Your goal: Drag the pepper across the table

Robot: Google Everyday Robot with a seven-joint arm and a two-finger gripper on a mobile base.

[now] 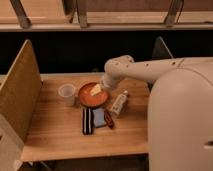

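Looking down on a light wooden table (60,135) made of long plank strips. On the right, filling much of the view, a big white robot arm (165,70), bent and stretched out to the left over the table top. At its end, the two-finger gripper (98,88), hanging over the back right part of a round orange-red bowl (87,101). Fingers spread wide, pinching nothing. Hard to tell if touching the bowl or somewhere above it.

Just left of the bowl, a small white cup (66,94), standing upright. Just right of the bowl, a small white bottle (119,103), lying on its side at a slant.

In front of the bowl, three things side by side in a row. On the left, a dark flat bar with pale stripes (87,121). In the middle, a blue rectangular sponge (99,118). On the right, the small dark red shiny pepper (108,119), long and thin, lying flat on the table, right beside the sponge and near the low end of the bottle. Not touched by the gripper, and apart from it, with the front rim of the bowl in between.

Along the left side of the table, a tall tan board (20,85), standing on its edge like a wall.
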